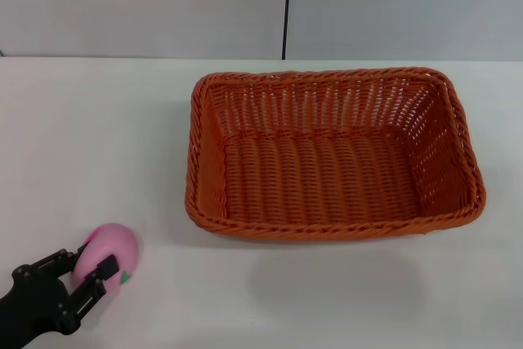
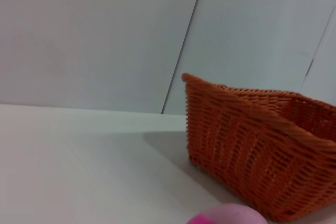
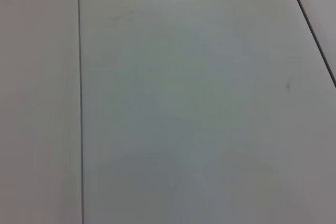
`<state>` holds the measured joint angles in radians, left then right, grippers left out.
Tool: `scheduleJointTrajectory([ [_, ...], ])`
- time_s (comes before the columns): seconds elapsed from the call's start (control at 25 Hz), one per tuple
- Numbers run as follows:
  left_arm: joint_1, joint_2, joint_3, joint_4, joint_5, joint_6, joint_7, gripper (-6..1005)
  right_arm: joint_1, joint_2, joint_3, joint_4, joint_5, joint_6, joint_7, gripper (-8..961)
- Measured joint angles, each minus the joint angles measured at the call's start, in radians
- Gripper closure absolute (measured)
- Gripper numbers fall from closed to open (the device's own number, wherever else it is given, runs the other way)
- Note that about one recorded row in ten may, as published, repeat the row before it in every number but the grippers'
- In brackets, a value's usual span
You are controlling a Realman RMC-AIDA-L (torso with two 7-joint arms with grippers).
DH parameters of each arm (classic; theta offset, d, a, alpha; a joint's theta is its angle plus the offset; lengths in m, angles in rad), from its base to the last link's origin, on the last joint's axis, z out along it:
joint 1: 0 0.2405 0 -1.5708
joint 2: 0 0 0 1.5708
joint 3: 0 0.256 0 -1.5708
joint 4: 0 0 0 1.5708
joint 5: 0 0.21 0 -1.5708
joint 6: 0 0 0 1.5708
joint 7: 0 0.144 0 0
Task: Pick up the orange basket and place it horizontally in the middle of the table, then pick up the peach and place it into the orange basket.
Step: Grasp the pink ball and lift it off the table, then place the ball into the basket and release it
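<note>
Left claw [image 1: 86,271] sits low at the worktop's [image 1: 98,145] near-left corner, fingers spread either side of the peach [image 1: 110,252], not visibly clenched. Orange basket [image 1: 331,153] lies lengthwise mid-worktop, well apart from it. Right claw is out of sight.

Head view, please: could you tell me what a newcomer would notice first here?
The big orange basket catches the eye first, lying lengthwise and empty in the middle of the white table. Next comes the pink peach near the front left corner, with the left gripper reaching in, one black finger on either side of it.
</note>
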<state>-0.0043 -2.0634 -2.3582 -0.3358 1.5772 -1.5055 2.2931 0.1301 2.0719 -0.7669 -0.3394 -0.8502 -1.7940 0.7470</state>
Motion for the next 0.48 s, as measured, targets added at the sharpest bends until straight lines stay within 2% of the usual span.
scheduleJointTrajectory([
  [0.12, -0.002, 0.0, -0.015, 0.0, -0.001, -0.017, -0.003, 592, -0.002, 0.0, 0.0, 0.0, 0.002, 0.0, 0.0, 429],
  [0.28, -0.009, 0.0, -0.09, -0.001, -0.003, -0.09, -0.006, 641, -0.005, 0.002, 0.011, 0.01, 0.003, -0.002, -0.005, 429],
  [0.48, -0.058, 0.002, -0.109, -0.012, -0.004, -0.171, -0.018, 702, 0.002, 0.005, 0.057, 0.074, 0.004, -0.009, -0.061, 429],
])
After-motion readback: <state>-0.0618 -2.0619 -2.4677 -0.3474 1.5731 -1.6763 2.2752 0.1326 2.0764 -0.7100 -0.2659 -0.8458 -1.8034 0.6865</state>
